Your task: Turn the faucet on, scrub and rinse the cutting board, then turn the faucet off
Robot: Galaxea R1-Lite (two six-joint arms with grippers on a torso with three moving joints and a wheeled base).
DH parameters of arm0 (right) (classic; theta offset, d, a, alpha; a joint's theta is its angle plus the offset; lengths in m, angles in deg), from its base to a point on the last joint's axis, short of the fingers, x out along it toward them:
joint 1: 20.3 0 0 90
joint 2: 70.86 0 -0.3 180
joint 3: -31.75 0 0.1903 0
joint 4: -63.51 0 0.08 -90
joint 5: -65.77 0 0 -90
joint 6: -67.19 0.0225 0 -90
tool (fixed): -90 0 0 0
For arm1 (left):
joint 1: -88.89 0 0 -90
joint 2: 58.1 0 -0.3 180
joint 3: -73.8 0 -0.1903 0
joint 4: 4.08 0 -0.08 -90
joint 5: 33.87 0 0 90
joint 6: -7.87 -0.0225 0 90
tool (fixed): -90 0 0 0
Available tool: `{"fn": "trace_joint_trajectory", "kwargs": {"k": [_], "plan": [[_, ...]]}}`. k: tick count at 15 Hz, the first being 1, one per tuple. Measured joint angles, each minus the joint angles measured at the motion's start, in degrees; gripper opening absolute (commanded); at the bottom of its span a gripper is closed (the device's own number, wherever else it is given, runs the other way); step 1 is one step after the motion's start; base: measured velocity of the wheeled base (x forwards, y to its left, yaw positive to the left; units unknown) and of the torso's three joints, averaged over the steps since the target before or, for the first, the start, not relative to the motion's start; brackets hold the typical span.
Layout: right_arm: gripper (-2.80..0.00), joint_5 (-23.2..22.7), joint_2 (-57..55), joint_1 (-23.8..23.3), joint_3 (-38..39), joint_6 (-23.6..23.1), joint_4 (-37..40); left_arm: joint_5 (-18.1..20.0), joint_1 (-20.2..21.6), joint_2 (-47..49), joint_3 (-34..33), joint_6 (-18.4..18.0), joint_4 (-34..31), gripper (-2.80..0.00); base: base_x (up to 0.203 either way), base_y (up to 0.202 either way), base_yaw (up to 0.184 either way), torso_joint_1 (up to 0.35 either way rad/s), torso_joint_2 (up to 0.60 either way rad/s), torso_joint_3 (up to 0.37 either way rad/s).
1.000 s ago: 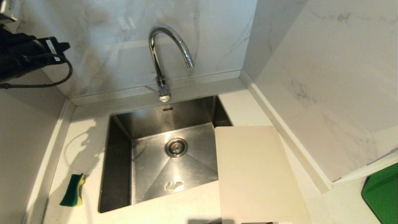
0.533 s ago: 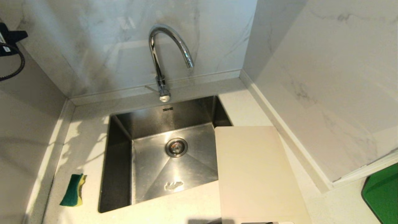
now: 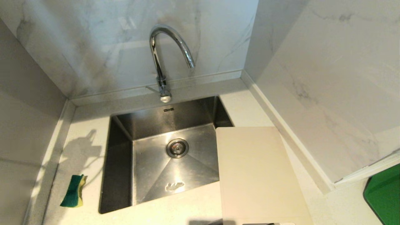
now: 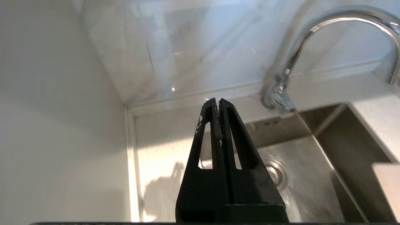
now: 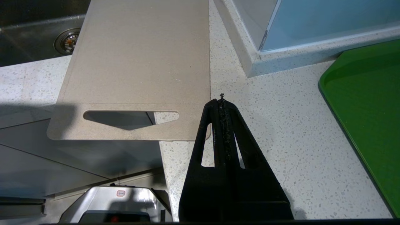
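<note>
Cutting board (image 3: 259,175) overhanging sink (image 3: 118,175), faucet (image 3: 162,56) behind

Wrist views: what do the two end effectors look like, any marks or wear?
Both are matte black plastic. The left end effector has two tapered fingers, each with a long triangular cut-out, a ribbed inner pad and pale specks along the edges. The right end effector has the same shape, with dark crumbly residue along the pad seam and at the tip. No cables or labels are visible.

you can't see either arm overhead — the cutting board (image 3: 259,175) and green tray (image 3: 383,197) run off frame.
</note>
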Motion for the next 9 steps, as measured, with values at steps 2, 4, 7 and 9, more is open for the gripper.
{"fn": "trace_joint_trajectory", "kwargs": {"k": [2,4,7,9], "plan": [[-2.8,0.0,0.0,0.0,0.0,0.0,0.0,0.8,0.5,-5.4,-4.6,0.5,-0.2,-2.8,0.0,0.0,0.0,0.0,0.0,0.0],[-2.8,0.0,0.0,0.0,0.0,0.0,0.0,1.0,0.6,-10.9,-9.8,0.6,-0.2,-2.8,0.0,0.0,0.0,0.0,0.0,0.0],[-2.8,0.0,0.0,0.0,0.0,0.0,0.0,0.8,0.6,-19.6,-20.6,0.7,-0.3,-2.8,0.0,0.0,0.0,0.0,0.0,0.0],[-2.8,0.0,0.0,0.0,0.0,0.0,0.0,0.8,0.6,-24.8,-26.3,0.7,-0.3,-2.8,0.0,0.0,0.0,0.0,0.0,0.0]]}}
